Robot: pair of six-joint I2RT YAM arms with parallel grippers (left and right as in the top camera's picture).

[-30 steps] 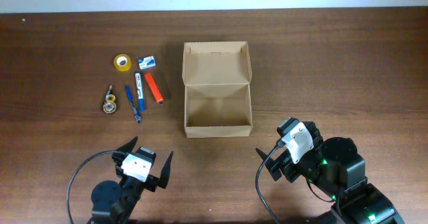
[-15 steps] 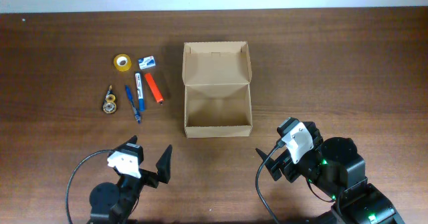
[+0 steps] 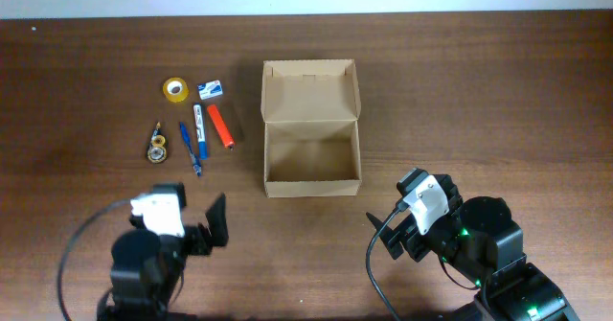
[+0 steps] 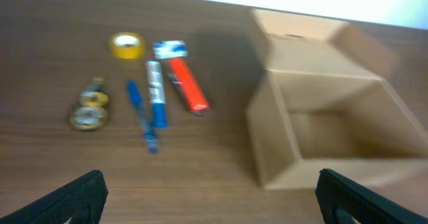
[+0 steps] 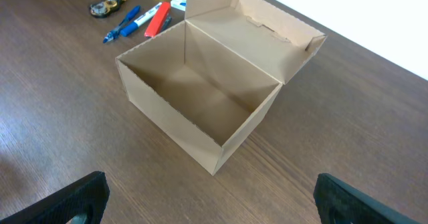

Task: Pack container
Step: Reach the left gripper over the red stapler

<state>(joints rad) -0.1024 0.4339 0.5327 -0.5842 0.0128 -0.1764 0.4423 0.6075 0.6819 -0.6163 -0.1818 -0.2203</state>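
Observation:
The container (image 3: 312, 129) is a tan cardboard box standing open and empty at mid-table, its lid flap leaning back. It also shows in the left wrist view (image 4: 334, 127) and the right wrist view (image 5: 200, 97). My left gripper (image 3: 179, 212) is open and empty, in front of and left of the box; its jaws (image 4: 217, 198) stand wide apart above bare wood. My right gripper (image 3: 394, 207) is open and empty, in front of and right of the box, with its jaws (image 5: 214, 200) wide apart.
Left of the box lie a yellow tape roll (image 3: 174, 89), a small white-and-blue item (image 3: 211, 90), a blue-and-white marker (image 3: 199, 118), an orange marker (image 3: 220, 126), a blue pen (image 3: 190, 148) and a small metal-coloured roll (image 3: 156, 147). The table's far edge runs along the top.
My left gripper has swung left and a little forward, toward the pens and tape. The right arm and the box have not moved.

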